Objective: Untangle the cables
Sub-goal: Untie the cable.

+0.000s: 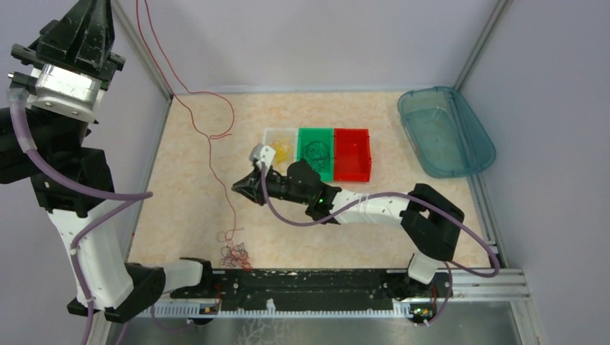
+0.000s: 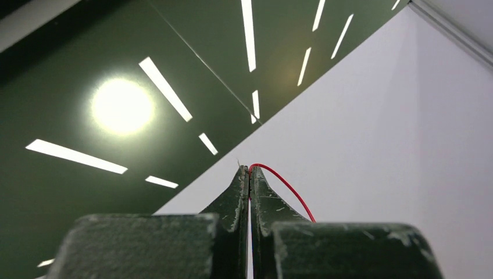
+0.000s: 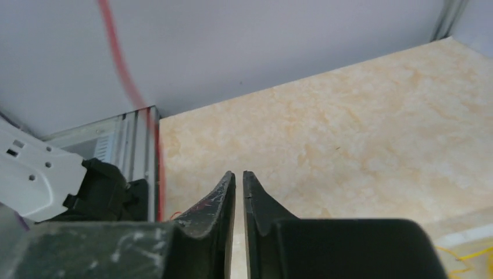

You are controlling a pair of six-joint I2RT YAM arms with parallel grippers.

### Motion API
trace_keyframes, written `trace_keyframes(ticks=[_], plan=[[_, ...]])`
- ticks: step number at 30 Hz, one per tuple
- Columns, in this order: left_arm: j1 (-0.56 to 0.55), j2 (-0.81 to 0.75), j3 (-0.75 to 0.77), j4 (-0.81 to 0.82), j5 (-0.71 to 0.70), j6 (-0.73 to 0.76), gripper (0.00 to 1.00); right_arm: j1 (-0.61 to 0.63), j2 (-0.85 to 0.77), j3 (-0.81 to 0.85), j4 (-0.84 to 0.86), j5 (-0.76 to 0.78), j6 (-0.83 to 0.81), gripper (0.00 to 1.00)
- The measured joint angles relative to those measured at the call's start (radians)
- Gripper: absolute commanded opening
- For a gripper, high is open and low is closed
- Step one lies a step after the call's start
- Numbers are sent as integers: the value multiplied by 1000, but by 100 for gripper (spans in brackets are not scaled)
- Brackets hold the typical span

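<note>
My left gripper (image 1: pixel 96 14) is raised high at the far left, pointing up, and is shut on a thin red wire (image 2: pixel 285 186) at its tips (image 2: pixel 249 170). The red wire (image 1: pixel 216 169) hangs down, loops over the table and runs to a small tangle of red and dark wires (image 1: pixel 234 253) at the near edge. My right gripper (image 1: pixel 241 188) is well above the table's middle; in the right wrist view (image 3: pixel 238 174) the jaws stand almost together and hold nothing. The red wire (image 3: pixel 125 72) passes blurred to its left.
Three small bins stand in a row at the back: a clear one (image 1: pixel 267 136) with yellow wires (image 1: pixel 282 151), a green one (image 1: pixel 302 136) with dark wires (image 1: pixel 316 152), and a red one (image 1: pixel 352 154). A teal tub (image 1: pixel 446 133) sits at the right. Grey walls close the sides.
</note>
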Motion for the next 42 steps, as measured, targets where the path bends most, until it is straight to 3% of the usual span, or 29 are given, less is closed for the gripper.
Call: trace_keyframes(ticks=[1,5,13,19,22,26,30,31,34,42], plan=[[0,0,-1,-17,0,-7,0,-17,-13,0,1,-3,10,42],[0,4,-1,-61,0,-31,0,-84,-79,1,0,-27,28,60],[0,30,-8,-68,2,-57,0,-98,-166,0,-2,-121,61,73],[0,25,-43,-56,7,-60,0,-79,-167,-10,-11,-172,125,74],[0,19,-51,-50,11,-60,0,-41,-136,-7,-24,-164,134,70],[0,11,-52,-45,16,-60,0,5,-47,2,-68,-96,135,57],[0,-1,-58,-34,24,-61,0,15,50,2,-59,-76,171,54],[0,-7,-64,-31,24,-60,0,15,72,2,-48,-86,187,46],[0,-21,-84,-27,28,-60,0,14,105,1,-18,-135,205,1],[0,-49,-139,-19,31,-69,0,-27,75,25,-106,-138,183,0]])
